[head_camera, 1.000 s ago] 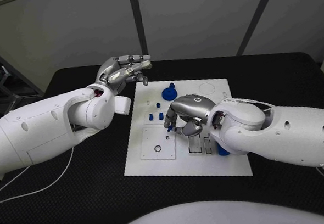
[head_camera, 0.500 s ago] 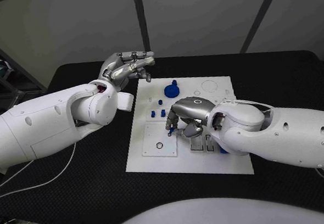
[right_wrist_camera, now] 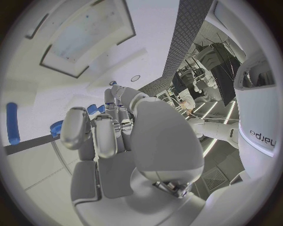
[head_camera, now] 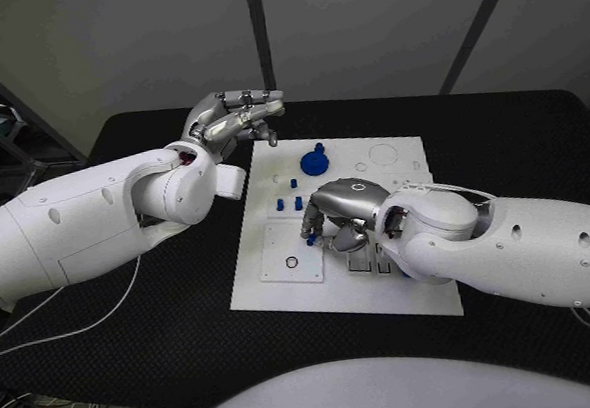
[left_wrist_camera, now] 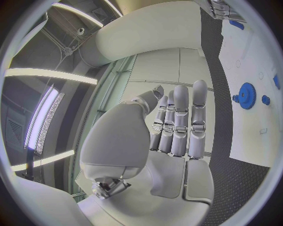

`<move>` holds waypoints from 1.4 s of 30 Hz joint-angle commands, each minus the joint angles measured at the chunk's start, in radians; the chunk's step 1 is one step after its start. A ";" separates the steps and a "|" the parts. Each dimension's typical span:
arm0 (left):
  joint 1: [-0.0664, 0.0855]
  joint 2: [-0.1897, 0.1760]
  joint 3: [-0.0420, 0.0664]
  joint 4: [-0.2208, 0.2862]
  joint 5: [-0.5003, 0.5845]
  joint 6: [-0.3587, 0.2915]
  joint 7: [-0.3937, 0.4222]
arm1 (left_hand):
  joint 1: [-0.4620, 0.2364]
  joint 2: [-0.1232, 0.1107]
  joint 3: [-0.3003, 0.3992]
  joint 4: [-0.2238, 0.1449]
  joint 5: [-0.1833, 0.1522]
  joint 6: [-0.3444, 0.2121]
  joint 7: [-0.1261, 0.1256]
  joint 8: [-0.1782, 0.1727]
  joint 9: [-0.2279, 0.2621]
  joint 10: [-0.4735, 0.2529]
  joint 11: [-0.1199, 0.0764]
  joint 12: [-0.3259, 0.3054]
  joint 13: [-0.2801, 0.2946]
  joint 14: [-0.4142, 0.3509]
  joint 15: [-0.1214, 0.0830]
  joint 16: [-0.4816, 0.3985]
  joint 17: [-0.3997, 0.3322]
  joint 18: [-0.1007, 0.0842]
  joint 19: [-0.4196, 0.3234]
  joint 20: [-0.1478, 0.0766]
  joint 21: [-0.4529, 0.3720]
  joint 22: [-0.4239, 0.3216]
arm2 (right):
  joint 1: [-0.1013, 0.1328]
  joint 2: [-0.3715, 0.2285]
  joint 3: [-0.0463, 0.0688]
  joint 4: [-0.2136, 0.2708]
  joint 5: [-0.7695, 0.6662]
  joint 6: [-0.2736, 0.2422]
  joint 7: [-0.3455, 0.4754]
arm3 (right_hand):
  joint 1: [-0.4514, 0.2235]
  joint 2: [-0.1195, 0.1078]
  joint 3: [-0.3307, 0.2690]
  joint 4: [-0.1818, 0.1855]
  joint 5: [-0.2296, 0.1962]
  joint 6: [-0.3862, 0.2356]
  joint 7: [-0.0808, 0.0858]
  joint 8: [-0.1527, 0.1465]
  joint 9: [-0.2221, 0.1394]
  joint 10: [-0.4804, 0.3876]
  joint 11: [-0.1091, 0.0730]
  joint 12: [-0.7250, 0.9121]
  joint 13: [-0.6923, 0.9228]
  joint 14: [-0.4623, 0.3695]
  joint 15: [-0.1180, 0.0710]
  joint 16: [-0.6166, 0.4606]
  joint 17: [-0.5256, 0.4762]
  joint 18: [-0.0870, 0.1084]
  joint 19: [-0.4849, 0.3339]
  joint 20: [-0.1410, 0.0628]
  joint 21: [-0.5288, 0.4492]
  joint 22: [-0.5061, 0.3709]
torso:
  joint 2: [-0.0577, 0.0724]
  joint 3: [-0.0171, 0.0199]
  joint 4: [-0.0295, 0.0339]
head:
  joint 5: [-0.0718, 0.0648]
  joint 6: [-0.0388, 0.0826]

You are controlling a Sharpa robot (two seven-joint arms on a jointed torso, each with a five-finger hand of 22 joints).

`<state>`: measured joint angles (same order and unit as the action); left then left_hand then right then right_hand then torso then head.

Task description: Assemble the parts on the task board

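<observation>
The white task board lies in the middle of the black table. A blue gear stands near its far edge and shows again as the gear in the left wrist view. Small blue pegs stand below it. My right hand is curled down over the board's middle. Its thumb and a finger close round a small blue part, which is the blue part at the fingertips in the head view. My left hand hovers above the board's far left corner, fingers straight, holding nothing.
Black-edged rectangles are marked on the board just under my right wrist. A long blue piece and small blue pegs lie on the board near the right hand. Black table surrounds the board.
The view has shifted slightly. My right hand stays at the same spot on the board, and my left hand stays raised by the far left corner.
</observation>
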<state>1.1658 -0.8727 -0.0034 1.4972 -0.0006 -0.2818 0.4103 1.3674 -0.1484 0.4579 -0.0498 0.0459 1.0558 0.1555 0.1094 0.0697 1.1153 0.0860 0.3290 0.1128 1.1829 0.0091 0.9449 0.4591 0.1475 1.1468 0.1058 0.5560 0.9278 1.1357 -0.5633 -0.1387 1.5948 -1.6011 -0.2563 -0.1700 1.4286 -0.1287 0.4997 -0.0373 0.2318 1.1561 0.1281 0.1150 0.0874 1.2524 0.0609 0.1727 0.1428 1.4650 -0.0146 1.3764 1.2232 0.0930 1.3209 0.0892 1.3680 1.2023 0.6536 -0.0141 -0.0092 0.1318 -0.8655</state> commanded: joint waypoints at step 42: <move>0.003 0.000 0.001 0.003 0.003 0.028 -0.005 | 0.000 0.006 -0.008 -0.001 0.003 -0.002 0.003 -0.002 -0.001 -0.011 0.002 0.006 0.001 -0.010 0.000 -0.001 -0.003 0.034 -0.001 0.001 -0.006 -0.003 | -0.005 0.013 -0.004 -0.023 -0.030 -0.037 -0.034 | -0.073 -0.039 -0.043 0.038 0.020 -0.149 0.035 -0.054 -0.023 -0.155 0.043 -0.075 -0.050 0.035 0.033 -0.013 -0.038 0.001 -0.033 0.033 -0.032 -0.055 | -0.001 0.0012 -0.0018 | -0.004 -0.006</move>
<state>1.1666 -0.8728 -0.0033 1.4988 0.0000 -0.2689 0.4034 1.3674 -0.1484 0.4580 -0.0498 0.0459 1.0559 0.1555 0.1094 0.0698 1.1117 0.0896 0.3290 0.1127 1.1793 0.0126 0.9449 0.4574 0.1474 1.1468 0.1057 0.5560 0.9263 1.1303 -0.5484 -0.1419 1.5701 -1.6312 -0.2331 -0.1975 1.3528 -0.1551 0.4634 -0.0008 0.2469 1.0132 0.1640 0.0628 0.0650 1.1024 0.1039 0.0984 0.0936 1.4668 0.0127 1.3666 1.1859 0.0931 1.2920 0.1179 1.3411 1.1486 0.6523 -0.0138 -0.0105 0.1295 -0.8727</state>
